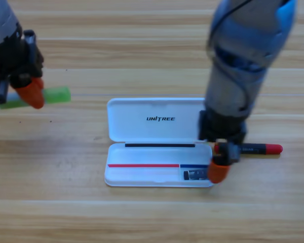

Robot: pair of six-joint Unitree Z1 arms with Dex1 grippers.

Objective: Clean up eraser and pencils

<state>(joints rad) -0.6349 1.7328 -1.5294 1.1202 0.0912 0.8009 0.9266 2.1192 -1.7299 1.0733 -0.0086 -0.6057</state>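
Note:
The eraser [194, 175], a small dark block with a pale label, lies inside the lower tray of the open white case [142, 174], at its right end. My right gripper [218, 173] points down at the case's lower right corner, its orange jaw just right of the eraser. The black pencil with red ends [258, 149] lies flat on the table right of the case, partly hidden behind the right gripper. The light green pencil [57, 95] is at the left, held in my left gripper [32, 97] above the table.
The case's lid [152, 109] lies open and flat towards the top, marked UNITREE. The right arm [243, 61] rises over the lid's right edge. Wooden table [152, 217] lies all around.

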